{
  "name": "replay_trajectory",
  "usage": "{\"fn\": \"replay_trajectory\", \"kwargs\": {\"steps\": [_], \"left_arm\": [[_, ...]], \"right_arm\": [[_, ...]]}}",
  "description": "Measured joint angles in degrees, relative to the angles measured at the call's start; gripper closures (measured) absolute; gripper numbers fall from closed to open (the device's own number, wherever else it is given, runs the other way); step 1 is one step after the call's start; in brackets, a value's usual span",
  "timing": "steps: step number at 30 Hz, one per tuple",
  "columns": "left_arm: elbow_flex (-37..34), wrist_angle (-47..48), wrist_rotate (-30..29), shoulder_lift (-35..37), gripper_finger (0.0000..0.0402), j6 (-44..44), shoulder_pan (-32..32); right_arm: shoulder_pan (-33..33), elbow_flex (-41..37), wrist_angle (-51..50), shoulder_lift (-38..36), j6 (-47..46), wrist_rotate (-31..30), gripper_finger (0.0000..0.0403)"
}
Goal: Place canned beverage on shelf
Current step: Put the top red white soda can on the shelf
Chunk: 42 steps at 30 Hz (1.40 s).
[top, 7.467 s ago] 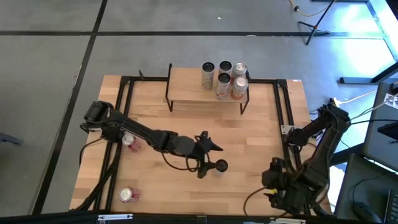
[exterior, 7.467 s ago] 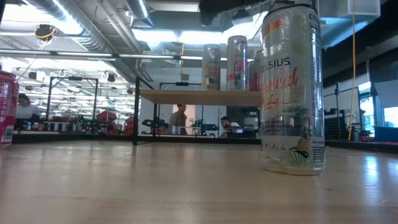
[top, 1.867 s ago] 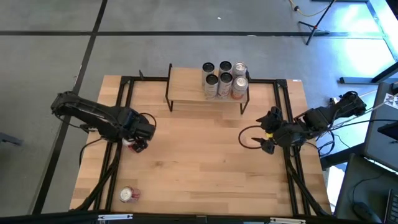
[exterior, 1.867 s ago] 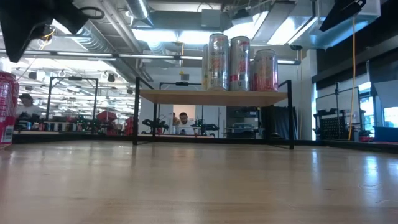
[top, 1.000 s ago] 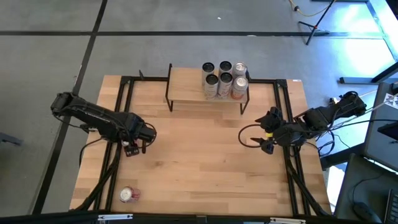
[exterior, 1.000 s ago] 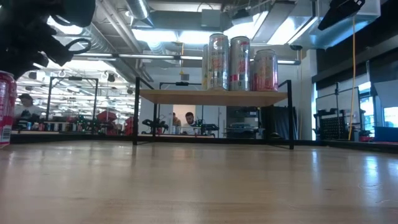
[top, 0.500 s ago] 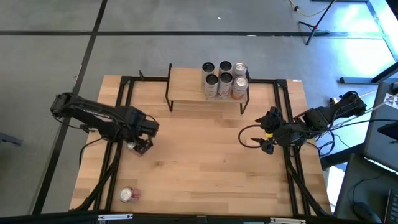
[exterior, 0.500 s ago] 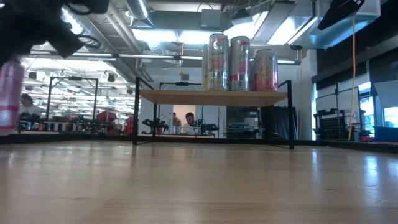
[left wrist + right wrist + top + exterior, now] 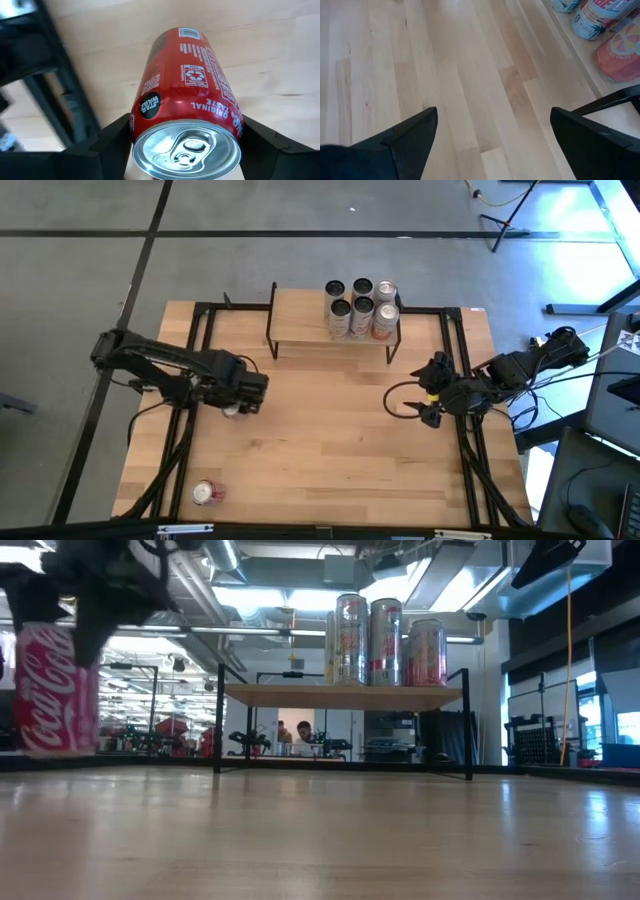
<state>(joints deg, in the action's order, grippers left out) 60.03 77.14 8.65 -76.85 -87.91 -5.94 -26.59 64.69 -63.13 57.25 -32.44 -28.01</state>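
1. Six cans (image 9: 360, 307) stand upright in a tight cluster at the right end of the shelf (image 9: 300, 320); the left half of its wooden board is bare, so part of the stocking looks done and room remains

2. The left gripper (image 9: 243, 394) clasps a red cola can (image 9: 187, 100) between its two fingers, jaws closed on the can's sides near the top rim; the wrist view shows the lid and pull tab facing the camera with the body pointing away toward the table

3. In the low view the red cola can (image 9: 57, 690) hangs upright, clear of the table (image 9: 330, 440), at the left side of the picture; the shelf (image 9: 340, 696) stands well apart from it, farther back and toward the centre

4. The right gripper (image 9: 412, 409) waits near the table's right edge, jaws spread wide and holding nothing; its wrist view shows bare boards between the fingers

5. One more can (image 9: 206, 493) stands upright near the front left corner of the table, untouched

6. By these pictures, the pick-up is complete; what remains is the carry to the shelf, setting the can down on the free board, letting go, and then, judging by the stray can, another round
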Motion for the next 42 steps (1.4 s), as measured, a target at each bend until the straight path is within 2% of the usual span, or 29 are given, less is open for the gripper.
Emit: {"fn": "replay_trajectory", "kwargs": {"steps": [7,13,23,28,31,37,42], "left_arm": [[0.3,-7.1,-1.4,-6.5,0.0132,0.2,-0.5],[0.3,-7.6,-1.8,-8.7,0.0128,1.3,0.2],[-0.2,-7.4,-2.9,-5.0,0.0059,2.4,0.1],[-0.2,-6.8,-2.1,-1.4,0.0048,12.9,0.1],[-0.2,-5.3,-4.0,1.0,0.005,21.1,-0.5],[-0.1,-6.3,-9.9,2.4,0.0051,29.9,-0.6],[-0.1,-6.5,-10.0,2.2,0.0051,42.1,-0.6]], "right_arm": [[0.0,0.0,0.0,0.0,1.1,0.9,0.0029],[0.0,0.0,0.0,0.0,1.4,1.1,0.0029],[0.0,0.0,0.0,0.0,5.9,2.0,0.0029],[0.0,0.0,0.0,0.0,7.4,2.8,0.0029],[0.0,0.0,0.0,0.0,7.4,3.2,0.0029],[0.0,0.0,0.0,0.0,6.3,3.7,0.0029],[0.0,0.0,0.2,0.0,4.2,6.9,0.0029]]}}
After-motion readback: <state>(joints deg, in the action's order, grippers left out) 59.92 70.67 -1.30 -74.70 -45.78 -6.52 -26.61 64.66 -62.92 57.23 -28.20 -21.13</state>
